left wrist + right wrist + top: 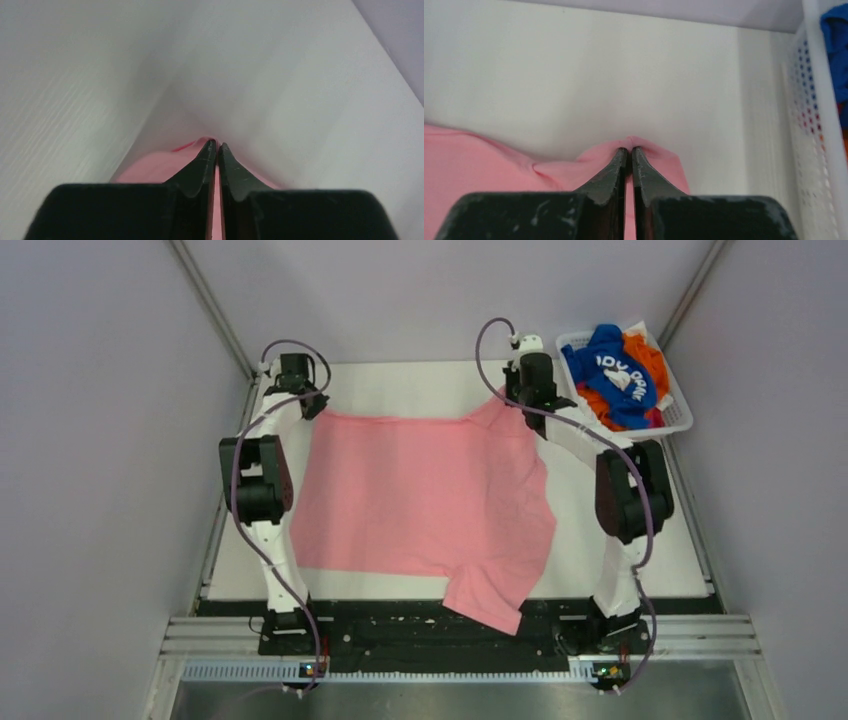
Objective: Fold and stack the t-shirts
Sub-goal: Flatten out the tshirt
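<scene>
The light pink t-shirt (420, 495) lies spread on the white table, one sleeve hanging over the near edge. My left gripper (313, 405) is shut on its far left corner; in the left wrist view (217, 145) pink cloth (150, 170) sits pinched between the jaws. My right gripper (510, 398) is shut on its far right corner, the cloth (654, 155) pinched at the tips of that gripper (629, 148). The royal blue t-shirt (615, 365) with white lettering and the orange t-shirt (648, 355) lie bunched in the basket.
The white slatted basket (676, 420) stands at the table's far right corner, close to my right gripper; its wall shows in the right wrist view (819, 145). Grey walls enclose the table (420, 380) on the left, back and right.
</scene>
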Robot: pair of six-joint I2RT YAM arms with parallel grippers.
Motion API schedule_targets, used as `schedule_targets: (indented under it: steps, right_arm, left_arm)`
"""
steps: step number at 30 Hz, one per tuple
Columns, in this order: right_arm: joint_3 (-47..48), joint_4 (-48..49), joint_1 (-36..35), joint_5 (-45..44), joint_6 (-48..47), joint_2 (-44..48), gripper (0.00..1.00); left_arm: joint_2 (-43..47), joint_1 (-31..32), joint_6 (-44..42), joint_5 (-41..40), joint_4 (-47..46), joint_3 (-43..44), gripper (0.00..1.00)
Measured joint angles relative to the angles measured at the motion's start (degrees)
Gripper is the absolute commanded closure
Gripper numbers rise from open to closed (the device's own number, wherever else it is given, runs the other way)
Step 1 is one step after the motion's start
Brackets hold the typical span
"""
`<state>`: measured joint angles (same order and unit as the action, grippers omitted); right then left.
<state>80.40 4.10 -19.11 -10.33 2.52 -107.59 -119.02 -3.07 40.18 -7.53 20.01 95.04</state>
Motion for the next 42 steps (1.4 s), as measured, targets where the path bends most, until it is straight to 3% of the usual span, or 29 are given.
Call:
schedule_targets:
  steps: [2,3,4,7,8,11,14,20,24,31,42]
  right_arm:
    - [5.05,1.03,1.66,3.63,2.29,-5.55,0.84]
    - [8.68,1.53,2.64,5.42,3.65,-9.03,0.68]
    - [13.86,1.27,3.76,7.28,5.6,-13.27,0.55]
    - [30.4,-1.27,6.6,11.78,10.91,-24.76,0.06]
    - [35.41,-2.75,7.54,13.18,12.41,-27.91,0.02]
    - [40.3,-8.17,9.7,15.72,14.05,-30.25,0.01]
    - [32.39,-8.44,10.43,16.17,14.23,-25.05,0.01]
    - [10.38,-7.69,7.23,17.77,15.87,-8.87,0.01]
    - [3.26,-5.09,4.24,18.86,18.62,-4.11,0.01]
    - [-2.75,-1.64,-0.2,20.61,24.39,-5.97,0.01]
    - [0.15,5.81,-1.73,21.18,28.72,-15.06,0.01]
  left_arm:
    - [-4.96,0.0,-1.05,0.09,0.74,6.03,0.07]
    - [-7.3,0.0,-1.46,0.09,1.51,9.35,0.02]
    - [-9.92,0.02,-1.46,0.04,2.34,13.64,0.01]
    - [-15.3,0.0,-1.95,-0.07,3.85,24.48,0.01]
    - [-15.96,0.0,-2.25,0.0,4.07,26.69,0.01]
    - [-15.21,0.0,-2.78,0.31,4.33,28.92,0.01]
    - [-10.51,0.02,-2.82,1.6,3.93,23.52,0.01]
    - [5.33,1.18,-2.54,3.93,2.38,1.25,0.01]
    - [15.04,4.61,-2.19,5.27,-0.98,-13.62,0.01]
    - [20.52,9.35,-1.09,8.44,-4.24,-28.26,0.01]
    - [20.52,8.48,-1.07,8.41,-6.1,-32.17,0.01]
